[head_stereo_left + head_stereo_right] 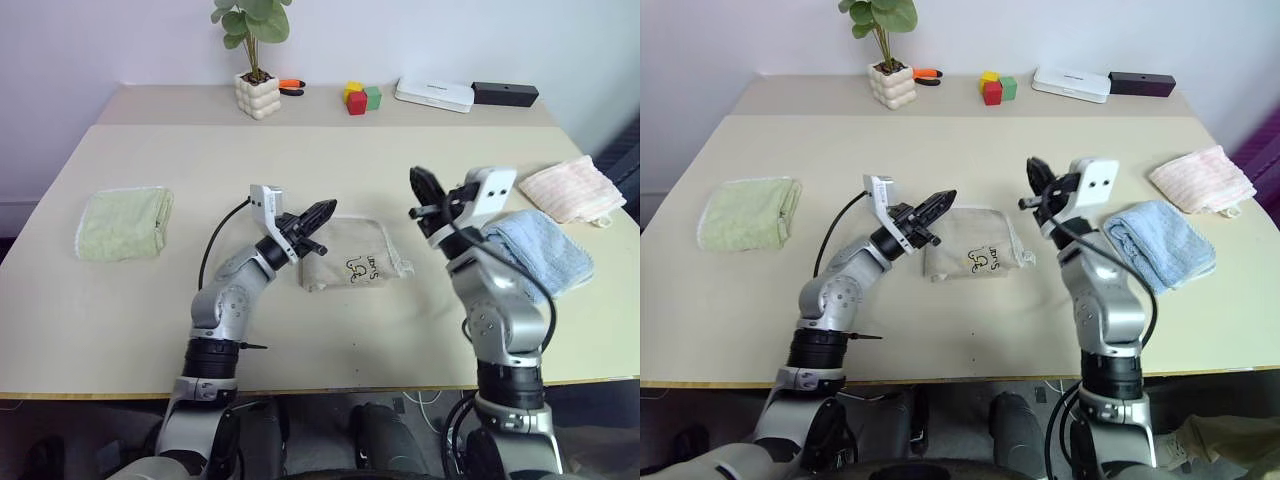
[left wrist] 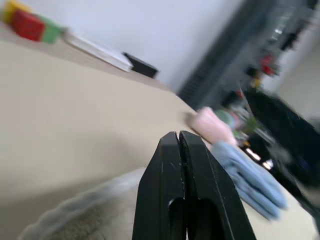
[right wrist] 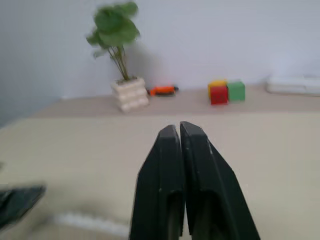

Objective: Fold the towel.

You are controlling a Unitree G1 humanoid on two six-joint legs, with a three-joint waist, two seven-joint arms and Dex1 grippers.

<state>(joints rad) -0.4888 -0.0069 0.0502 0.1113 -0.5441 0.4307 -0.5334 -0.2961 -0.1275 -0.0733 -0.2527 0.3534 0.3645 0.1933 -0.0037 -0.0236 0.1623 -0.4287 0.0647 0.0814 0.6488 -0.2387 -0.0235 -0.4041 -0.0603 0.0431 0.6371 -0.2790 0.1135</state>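
The towel [image 1: 352,256] lies folded into a small beige rectangle at the middle of the table [image 1: 330,160], its dark embroidered mark facing up. My left gripper [image 1: 329,209] is shut and empty, hovering over the towel's left edge and pointing right. In the left wrist view its fingers [image 2: 170,165] are pressed together above the towel's white-edged rim [image 2: 85,212]. My right gripper [image 1: 416,177] is shut and empty too, raised off the table beside the towel's right end. In the right wrist view its fingers [image 3: 192,165] are together and point toward the far edge.
A light green towel [image 1: 125,222] lies at the left. A blue towel [image 1: 540,250] and a pale pink towel [image 1: 570,188] lie at the right, close to my right arm. Along the back stand a potted plant [image 1: 258,95], coloured blocks [image 1: 362,97], a white box [image 1: 434,94] and a black box [image 1: 505,94].
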